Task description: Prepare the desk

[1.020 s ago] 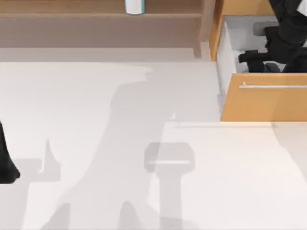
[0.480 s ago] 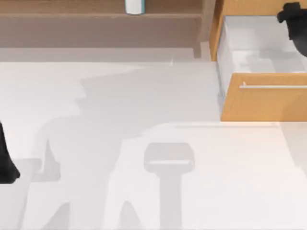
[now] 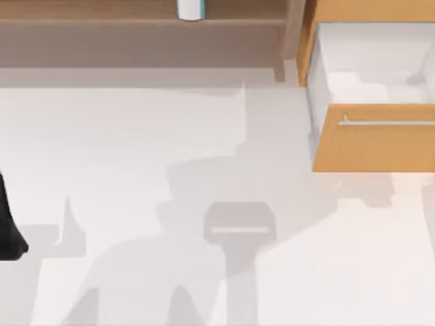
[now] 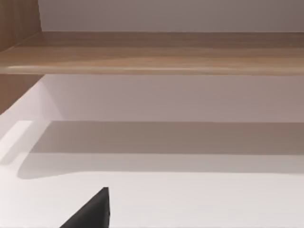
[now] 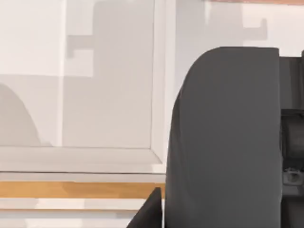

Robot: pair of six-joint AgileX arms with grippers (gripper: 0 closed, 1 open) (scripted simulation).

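Leftward, parked left arm (image 3: 8, 224) low.

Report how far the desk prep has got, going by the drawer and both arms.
Done: the drawer stands pulled open, its white interior bare apart from shadow. In hand: a large dark grey object in the right gripper; the left arm sits parked at the desk's left edge. The right wrist view looks down into the drawer past the large dark object it carries. Left: the white cylinder stays on the back shelf, and the drawer is not yet closed.

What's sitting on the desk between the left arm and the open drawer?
Nothing. In the top view the white tabletop between the left arm and the open drawer is bare; only shadows fall across it.
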